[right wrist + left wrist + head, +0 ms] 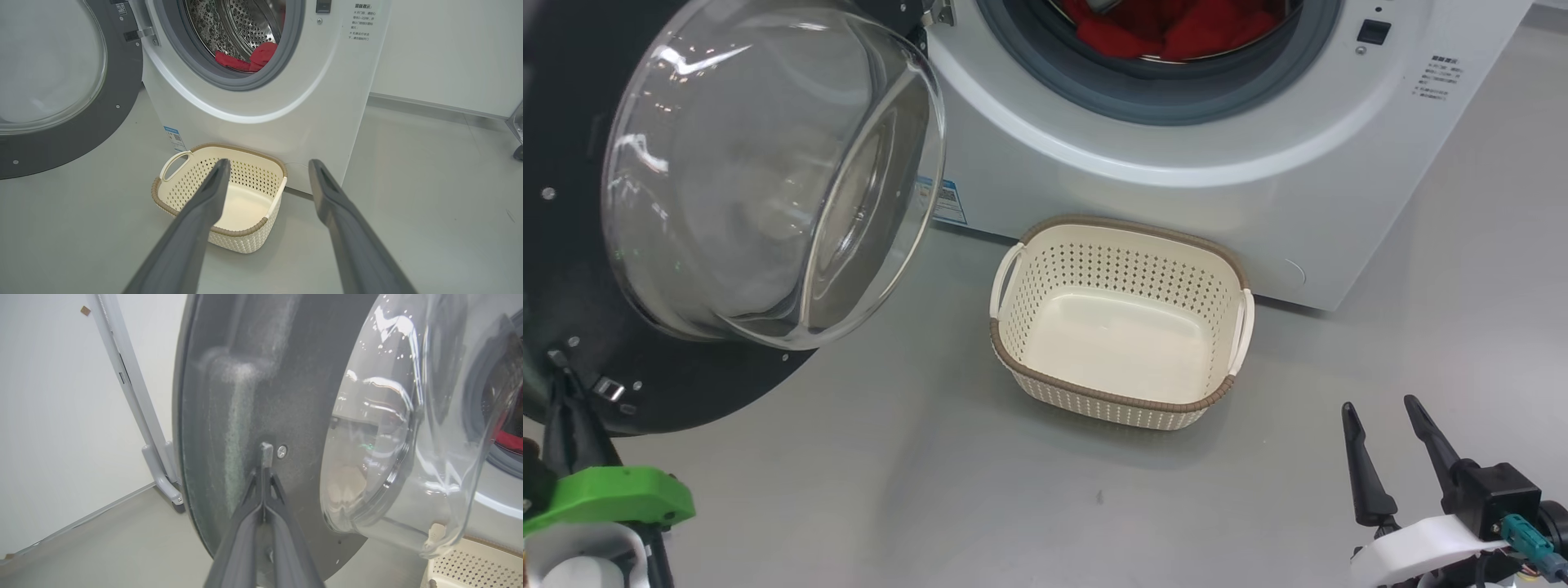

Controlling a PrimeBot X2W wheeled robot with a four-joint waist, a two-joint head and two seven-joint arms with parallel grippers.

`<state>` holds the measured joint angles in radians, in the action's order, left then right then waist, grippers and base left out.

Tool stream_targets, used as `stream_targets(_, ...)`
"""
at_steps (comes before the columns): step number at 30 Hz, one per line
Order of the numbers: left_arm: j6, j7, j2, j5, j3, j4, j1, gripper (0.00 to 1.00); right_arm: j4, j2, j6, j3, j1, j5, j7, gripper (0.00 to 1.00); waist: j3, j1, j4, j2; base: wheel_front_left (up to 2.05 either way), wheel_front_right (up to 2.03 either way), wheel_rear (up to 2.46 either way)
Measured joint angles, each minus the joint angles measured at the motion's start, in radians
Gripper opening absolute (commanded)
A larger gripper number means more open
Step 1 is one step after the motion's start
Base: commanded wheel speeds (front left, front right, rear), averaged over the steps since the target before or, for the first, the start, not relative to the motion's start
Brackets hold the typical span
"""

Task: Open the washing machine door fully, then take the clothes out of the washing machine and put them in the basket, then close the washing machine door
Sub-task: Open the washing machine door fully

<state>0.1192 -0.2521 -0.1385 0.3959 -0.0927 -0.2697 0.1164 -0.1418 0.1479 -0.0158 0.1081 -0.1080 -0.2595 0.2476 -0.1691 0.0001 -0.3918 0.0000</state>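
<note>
1. I see a smooth, pale grey floor (931,490) under soft, even light, with only faint shadows.
2. A plain white wall (49,416) stands behind; a low grey baseboard (429,107) runs along its foot.
3. A grey metal post (135,396) stands against the wall, its foot on the floor.
4. A small brown tag (85,310) sits high on the wall.

Bright red fabric clothes (1201,37) are cut off by the top edge; the big white washing machine's (1094,180) small printed wording (1441,79) is unreadable.

One washing machine (1094,188) — one basket (1111,278)
</note>
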Motion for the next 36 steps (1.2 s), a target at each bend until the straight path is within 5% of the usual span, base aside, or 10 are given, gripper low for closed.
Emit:
stream_targets(19,0.01,0.0,0.035,-0.022,-0.029,-0.028,0.032,0.0,0.002,0.0,0.0,-0.015,0.005,0.0,0.0,1.0,-0.009,0.0,0.032,0.0,0.0,0.0,0.0)
stream_targets(36,-0.003,0.0,0.075,-0.121,0.076,0.155,-0.095,0.0,0.004,-0.02,-0.001,-0.032,0.016,0.0,0.0,1.0,0.028,0.0,0.066,0.0,0.0,0.0,0.0)
